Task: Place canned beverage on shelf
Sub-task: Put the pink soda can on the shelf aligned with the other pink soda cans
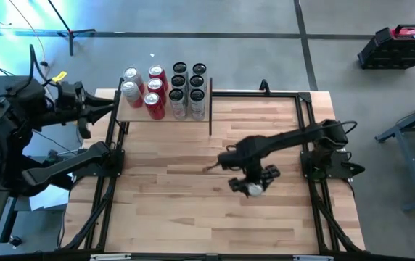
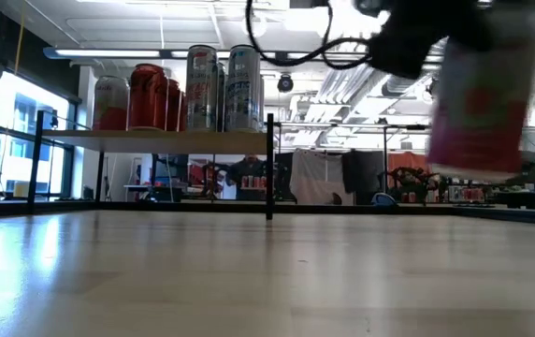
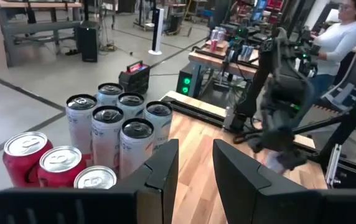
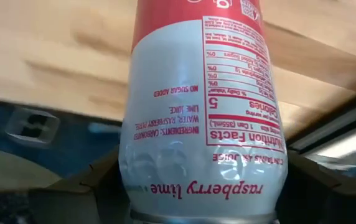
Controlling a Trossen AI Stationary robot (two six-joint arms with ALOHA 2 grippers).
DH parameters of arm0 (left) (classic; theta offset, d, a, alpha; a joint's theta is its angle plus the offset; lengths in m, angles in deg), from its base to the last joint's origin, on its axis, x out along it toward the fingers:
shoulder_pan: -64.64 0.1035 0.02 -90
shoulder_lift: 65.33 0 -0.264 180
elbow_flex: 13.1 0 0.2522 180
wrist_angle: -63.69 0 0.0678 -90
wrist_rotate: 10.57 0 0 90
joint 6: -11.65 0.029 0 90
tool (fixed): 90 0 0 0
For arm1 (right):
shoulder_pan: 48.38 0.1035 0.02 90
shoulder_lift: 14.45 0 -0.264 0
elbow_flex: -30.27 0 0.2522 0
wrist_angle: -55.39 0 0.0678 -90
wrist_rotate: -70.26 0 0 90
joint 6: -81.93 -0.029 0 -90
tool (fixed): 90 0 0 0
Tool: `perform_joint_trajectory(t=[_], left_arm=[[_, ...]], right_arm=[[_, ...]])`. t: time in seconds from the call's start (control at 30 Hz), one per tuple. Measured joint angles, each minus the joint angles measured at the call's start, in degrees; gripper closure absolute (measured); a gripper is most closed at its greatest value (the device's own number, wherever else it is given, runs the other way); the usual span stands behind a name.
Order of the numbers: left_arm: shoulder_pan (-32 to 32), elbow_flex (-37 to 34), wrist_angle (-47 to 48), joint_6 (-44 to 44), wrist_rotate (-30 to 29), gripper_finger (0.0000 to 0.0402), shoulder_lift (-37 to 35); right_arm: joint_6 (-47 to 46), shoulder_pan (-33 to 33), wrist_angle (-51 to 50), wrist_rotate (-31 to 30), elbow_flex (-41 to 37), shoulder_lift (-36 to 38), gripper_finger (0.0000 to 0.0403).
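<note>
We see the right gripper [image 1: 254,185] out over the middle-right of the counter [image 1: 178,210], clamped on a can [image 4: 196,112] held between its dark fingers [image 4: 88,186]. The can is a smooth metal cylinder, white higher up and red-pink toward the bottom end, printed with "raspberry lime" and a nutrition panel. In the low view it hangs clear above the wood, blurred, with the arm's black bulk over it.

The counter is pale butcher-block, long strips with a soft sheen, edged by thin black metal rails.

The shelf [image 1: 136,115] stands at the far-left part of the counter, well apart from the held can: a small light-wood plank on slim black posts, raised above the tabletop. On it stand red cans [image 1: 156,90] on one side and taller, slimmer silver-white cans [image 1: 188,87] with dark tops, packed close in rows. Their pull-tab lids show round and shiny in the left wrist view.

The left gripper [image 3: 193,180] waits off the counter's far-left corner, just beside the shelf, facing the cans. Its two flat, dark, angular fingers [image 3: 162,171] stand a narrow gap apart with nothing between them.

Beyond the counter, a person [image 3: 343,37] in a white top stands at a bench
</note>
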Motion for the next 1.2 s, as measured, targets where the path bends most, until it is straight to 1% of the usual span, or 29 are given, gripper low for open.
perform_joint_trajectory(t=[0.23, 0.4, 0.57, 0.7, 0.83, 1.0, 1.2], left_arm=[[0.0, 0.0, 0.9, -0.4, 0.0, 0.0312, -3.0], [0.0, 0.0, 1.4, -0.4, 0.0, 0.0312, -5.1], [0.0, 0.0, 2.4, -0.5, -0.2, 0.0312, -6.3], [0.0, 0.0, 3.8, -0.3, 0.1, 0.0312, -7.1], [0.0, 0.0, 5.3, 2.2, 0.2, 0.0312, -8.5], [0.0, 0.0, 3.8, 2.6, 0.2, 0.0312, -10.5], [0.0, 0.0, 3.0, 2.6, 0.3, 0.0311, -12.7]], right_arm=[[-6.0, -5.9, 8.4, -0.4, -0.3, -1.4, 0.0115], [-9.4, -8.1, 14.9, 2.4, -0.3, -3.6, 0.0115], [-10.5, -9.9, 18.5, 5.2, -0.3, -6.0, 0.0115], [-11.3, -10.8, 19.8, 7.0, -0.3, -7.1, 0.0115], [-11.2, -11.5, 21.2, 7.3, -0.4, -7.1, 0.0113], [-11.2, -11.9, 22.0, 7.2, -0.4, -7.6, 0.0107], [-11.2, -12.7, 23.4, 8.3, -0.5, -9.2, 0.0101]])
